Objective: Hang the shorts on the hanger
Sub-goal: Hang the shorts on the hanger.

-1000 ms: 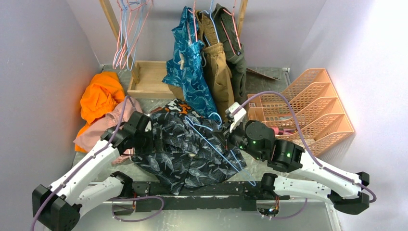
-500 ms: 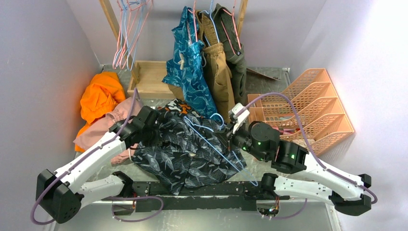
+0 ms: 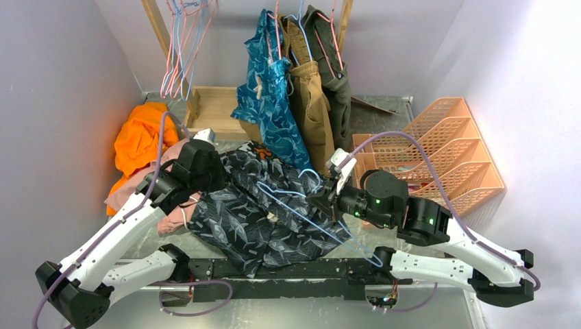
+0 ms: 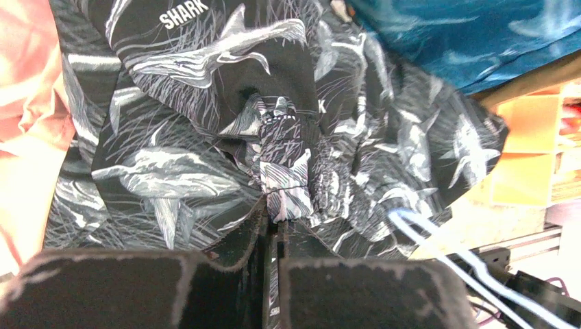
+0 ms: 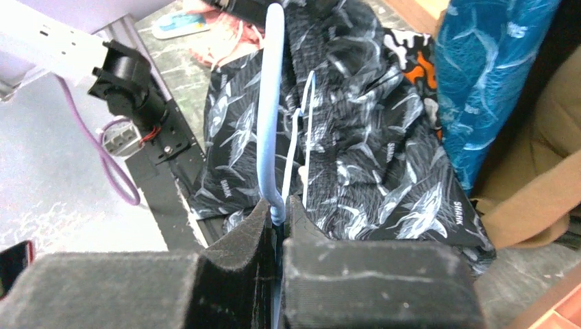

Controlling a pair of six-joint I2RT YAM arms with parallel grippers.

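Note:
The dark shorts [image 3: 264, 219] with a grey-white shark print lie crumpled across the table's middle, also filling the left wrist view [image 4: 205, 137] and the right wrist view [image 5: 356, 157]. My left gripper [image 4: 277, 223] is shut on a bunched fold of the shorts near their far left edge [image 3: 205, 171]. The light-blue wire hanger [image 3: 308, 219] slants over the shorts toward the near edge. My right gripper [image 5: 276, 216] is shut on the hanger [image 5: 269, 103] near its top, at the shorts' right side [image 3: 322, 200].
An orange garment [image 3: 140, 137] and a pink one [image 3: 147, 181] lie at the left. Teal shorts [image 3: 270, 96], tan and olive garments hang from a rack behind. A wooden tray [image 3: 212, 113] sits at the back, a peach rack [image 3: 445, 157] at the right.
My left gripper has shut on the shorts' fabric and moved up and back with it. My right gripper has shifted slightly with the hanger, whose near end swung right.

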